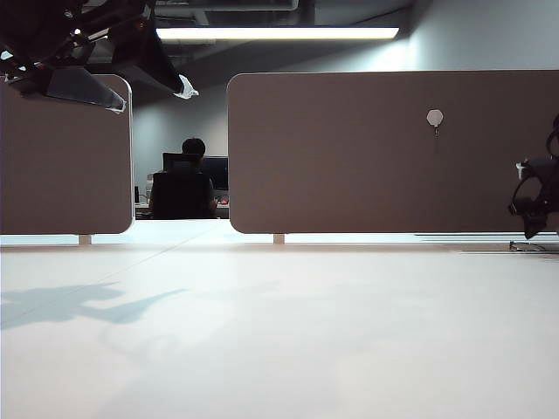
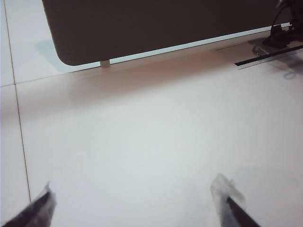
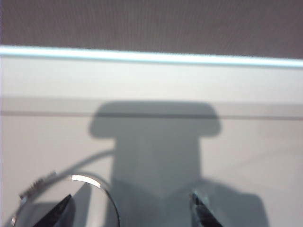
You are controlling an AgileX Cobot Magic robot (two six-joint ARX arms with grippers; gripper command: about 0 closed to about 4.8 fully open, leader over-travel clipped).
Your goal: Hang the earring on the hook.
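Observation:
The earring [image 3: 87, 178], a thin silver hoop, shows most clearly in the right wrist view, low over the white table. Its arc curves just inside one finger [image 3: 61, 210] of my right gripper [image 3: 131, 210]. That gripper is open, with its jaws wide apart and not pinching the hoop. The hook [image 1: 435, 117], a small pale hexagonal plate with a short dark prong, sits high on the brown panel [image 1: 349, 157]. The right arm [image 1: 537, 192] is low at the right edge, below the hook. My left gripper [image 1: 153, 98] hangs open at the top left, with nothing between its fingers [image 2: 232, 201].
A second brown panel [image 1: 65, 166] stands at the left, with a gap between the two panels. Through the gap I see a person seated at a desk [image 1: 188, 188]. The white table [image 1: 279, 332] stretches in front. A black metal base [image 2: 272, 49] lies near the panel's foot.

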